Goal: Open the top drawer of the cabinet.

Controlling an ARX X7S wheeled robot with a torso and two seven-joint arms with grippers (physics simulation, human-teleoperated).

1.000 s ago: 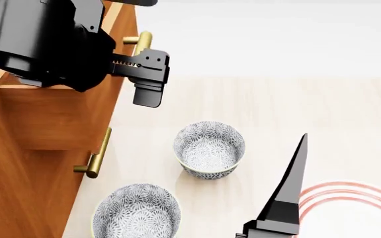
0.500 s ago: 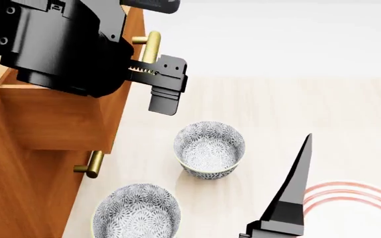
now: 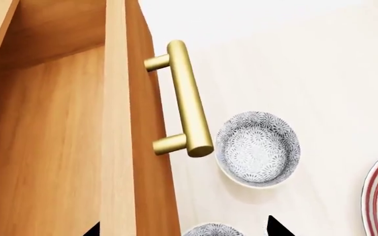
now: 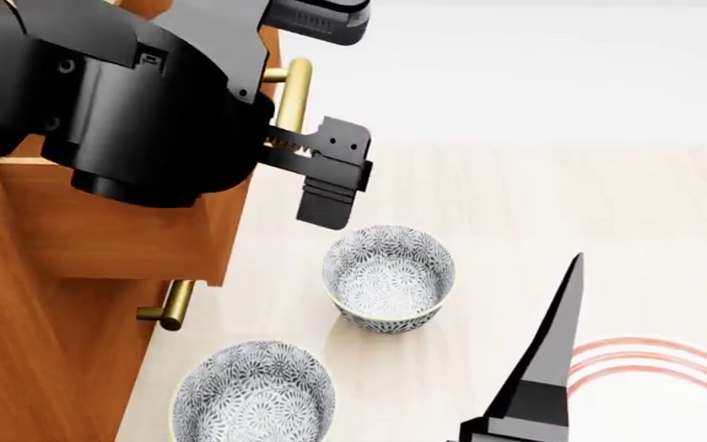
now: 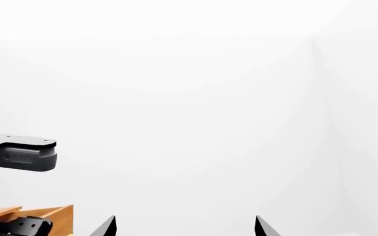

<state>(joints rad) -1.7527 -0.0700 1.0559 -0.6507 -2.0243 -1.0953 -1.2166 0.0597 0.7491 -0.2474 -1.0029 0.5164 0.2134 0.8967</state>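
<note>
**One drawer pulled out, left arm above it**

The top drawer (image 4: pixel 133 230) juts out from the cabinet (image 4: pixel 22 368), its handle (image 3: pixel 189 103) free. The left gripper (image 4: pixel 298 110) hangs over the handle, fingers spread, gripping nothing. The right gripper (image 5: pixel 184 227), low at right, is also spread. Two bowls (image 4: pixel 388 276) sit nearby.

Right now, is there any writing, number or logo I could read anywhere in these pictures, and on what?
None readable.
The black left hand carries no legible marks.
The orange-brown wooden cabinet and the patterned grey-and-white ceramic bowls carry only grain and floral pattern, no text.
</note>
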